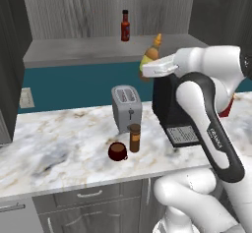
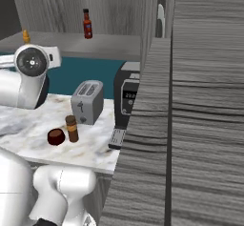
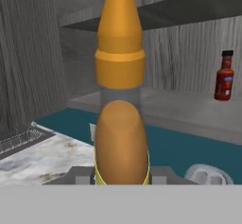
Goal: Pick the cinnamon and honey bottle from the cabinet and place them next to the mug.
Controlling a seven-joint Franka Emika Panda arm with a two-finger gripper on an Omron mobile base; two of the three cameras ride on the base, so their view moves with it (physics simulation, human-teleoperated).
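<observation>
My gripper [image 3: 121, 173] is shut on the honey bottle [image 3: 120, 138], an amber bottle with an orange neck and cap, which stands upright between the fingers. In the left base view the honey bottle [image 1: 150, 54] hangs in the air in front of the cabinet's grey ledge [image 1: 83, 49], above the counter. The cinnamon [image 1: 134, 137], a brown jar with a dark brown lid, stands on the marble counter right beside the dark red mug [image 1: 117, 151]. From the right side, the cinnamon [image 2: 72, 128] and mug [image 2: 56, 137] stand close together.
A slim red bottle [image 1: 125, 25] stands on the cabinet ledge. A grey toaster [image 1: 126, 106] sits behind the jar, and a black coffee machine [image 1: 170, 110] to its right. A tall wood-grain panel [image 2: 200, 125] blocks the right side.
</observation>
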